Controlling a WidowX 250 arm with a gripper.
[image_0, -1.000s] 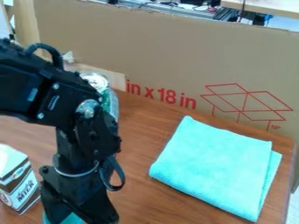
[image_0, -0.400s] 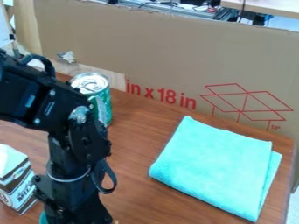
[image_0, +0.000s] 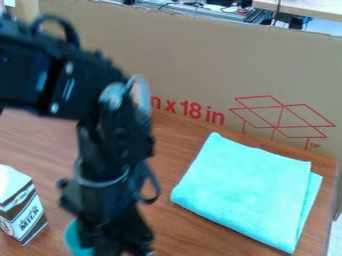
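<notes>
The black gripper (image_0: 123, 246) hangs low at the bottom edge, left of centre, its lower end close to the view's border. Just left of it and partly behind it is a teal rounded object (image_0: 75, 239), mostly hidden. A small milk carton (image_0: 24, 216) stands upright at the left edge, apart from the gripper. To the right lies a folded turquoise cloth (image_0: 244, 190), flat and not touched by the gripper.
A tall cardboard panel (image_0: 200, 55) with red print stands along the back of the brown wooden table (image_0: 180, 142). The table's right edge runs just beyond the cloth. Cables and equipment lie behind the panel.
The arm and gripper first shifted slightly left, then moved right. The green can seen behind the arm is now covered by it, and more of the teal object shows. Carton and cloth stayed put.
</notes>
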